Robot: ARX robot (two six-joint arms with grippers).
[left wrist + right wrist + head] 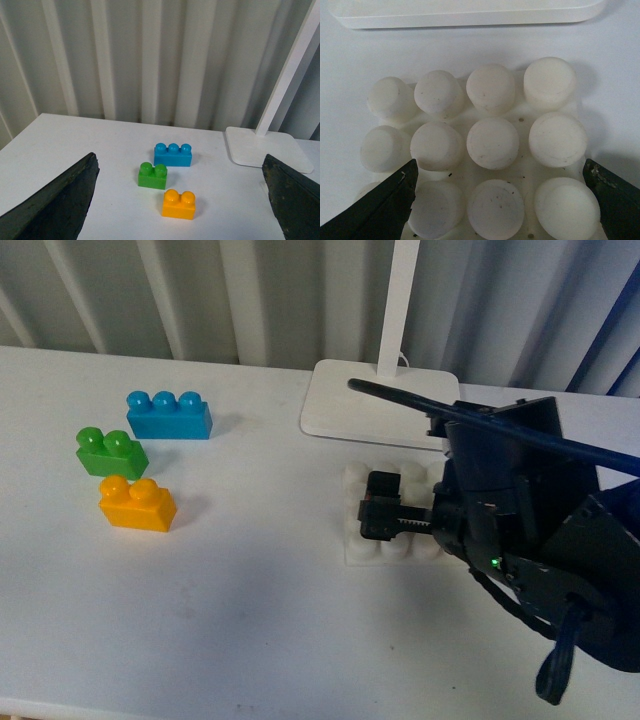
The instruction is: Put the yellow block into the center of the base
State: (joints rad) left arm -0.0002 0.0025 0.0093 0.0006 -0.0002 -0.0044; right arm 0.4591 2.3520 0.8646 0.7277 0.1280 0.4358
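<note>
Yellow block (137, 504) | well left of right hand (378, 508) (open, over base (357, 546))

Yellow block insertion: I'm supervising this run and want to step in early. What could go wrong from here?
1. The right hand hangs open and empty right over the base, covering its centre; an arm bringing the block there could collide with it.
2. The yellow block lies far across the table, with the green brick close beside it; a wide grasp might catch or shove the green one.
</note>
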